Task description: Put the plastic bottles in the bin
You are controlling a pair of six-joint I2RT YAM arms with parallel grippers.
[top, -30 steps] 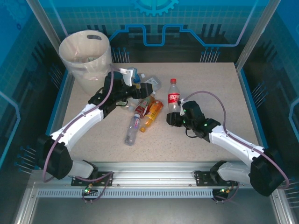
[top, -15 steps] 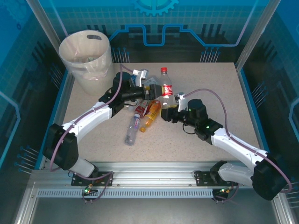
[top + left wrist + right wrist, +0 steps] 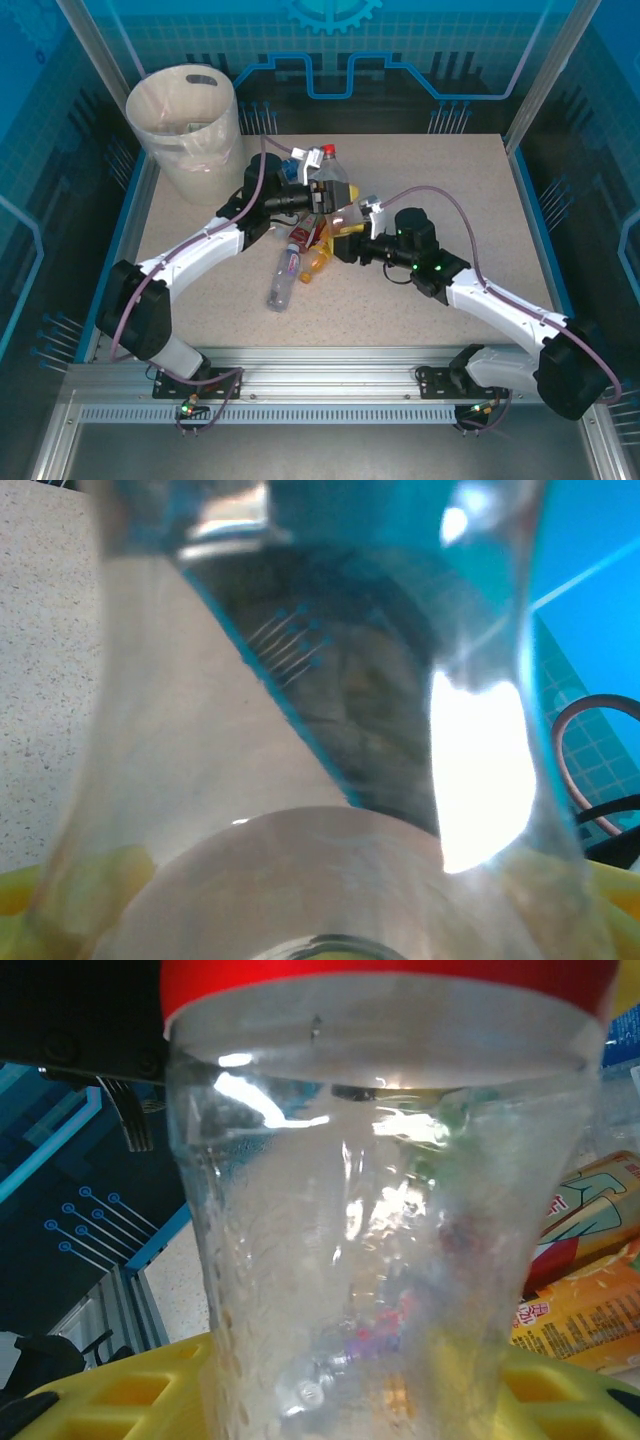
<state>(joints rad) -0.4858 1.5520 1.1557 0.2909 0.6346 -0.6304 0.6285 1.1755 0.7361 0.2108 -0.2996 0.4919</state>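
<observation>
Clear bottle (image 3: 370, 1210) cropped top/btm; blurred in L wrist cam

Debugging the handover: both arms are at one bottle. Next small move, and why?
Probably close the left gripper on the red-capped bottle while the right gripper holds it: it sits tilted between both, and the bin stands on the left arm's side.

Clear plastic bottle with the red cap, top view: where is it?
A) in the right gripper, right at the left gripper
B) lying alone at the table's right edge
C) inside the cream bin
A: the right gripper is shut on the clear plastic bottle with the red cap, whose body is right at the left gripper.
</observation>
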